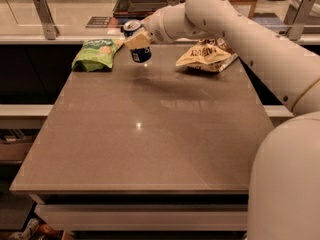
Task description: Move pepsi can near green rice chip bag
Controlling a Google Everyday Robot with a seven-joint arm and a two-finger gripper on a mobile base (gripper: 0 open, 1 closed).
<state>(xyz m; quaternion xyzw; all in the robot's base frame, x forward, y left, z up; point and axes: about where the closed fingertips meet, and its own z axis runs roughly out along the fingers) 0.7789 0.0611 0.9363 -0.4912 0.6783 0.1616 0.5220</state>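
Holding the pepsi can tilted above the desk's far edge, the tool pinches it round the middle; the green chip bag lies flat nearby, toward the view's left.

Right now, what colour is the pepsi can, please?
The pepsi can: dark blue, silver top, camera view; the gripper holds it above the table.

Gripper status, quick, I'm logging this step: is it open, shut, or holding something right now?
Gripper: shut on the pepsi can, holding it tilted just right of the green rice chip bag.
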